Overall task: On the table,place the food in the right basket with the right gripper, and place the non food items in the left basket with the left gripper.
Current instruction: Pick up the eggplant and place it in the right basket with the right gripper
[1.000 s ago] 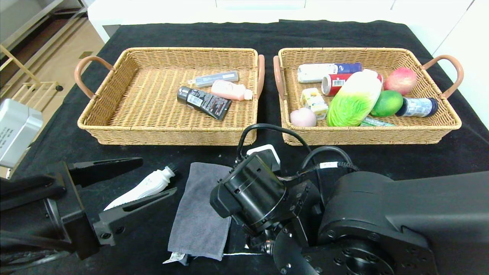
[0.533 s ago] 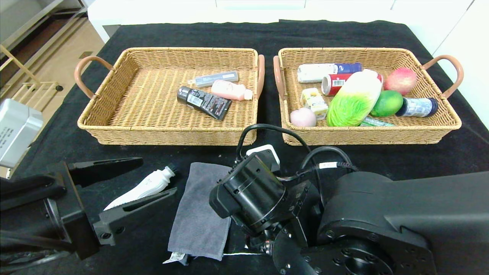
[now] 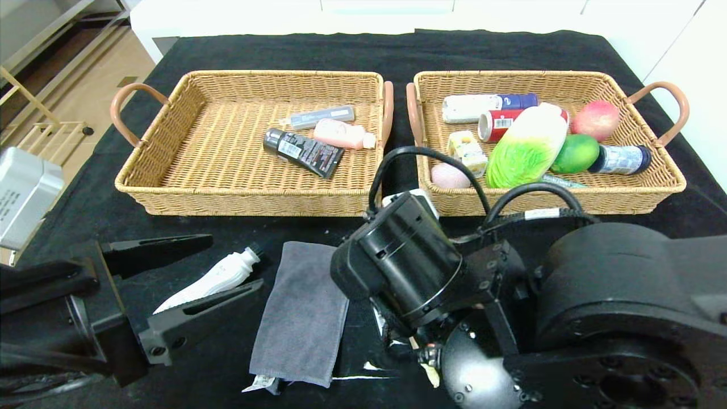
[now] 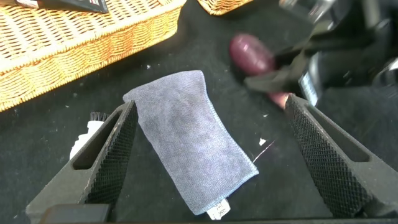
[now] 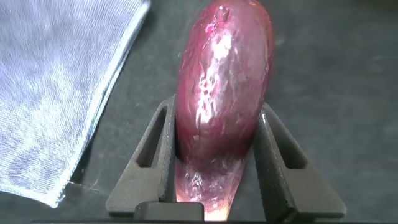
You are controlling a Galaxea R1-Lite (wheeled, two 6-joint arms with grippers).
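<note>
My right gripper (image 5: 217, 143) is shut on a purple-red sweet potato (image 5: 224, 93) and holds it just above the black cloth, beside the grey towel (image 5: 56, 93). In the head view the right wrist (image 3: 409, 267) hides the sweet potato. The left wrist view shows the sweet potato (image 4: 252, 53) farther off. My left gripper (image 3: 235, 261) is open and empty at the front left, with a white tube (image 3: 210, 278) on the cloth below it. The grey towel (image 3: 301, 312) lies beside the tube. The left basket (image 3: 250, 201) holds three toiletry items. The right basket (image 3: 568, 201) holds several foods and bottles.
The baskets stand side by side at the back of the black table, handles (image 3: 392, 108) nearly touching. A silver box (image 3: 23, 193) sits at the left edge. Small white scraps (image 3: 363, 375) lie on the cloth near the towel.
My right arm has risen with the sweet potato in its grip. The left arm has not moved.
</note>
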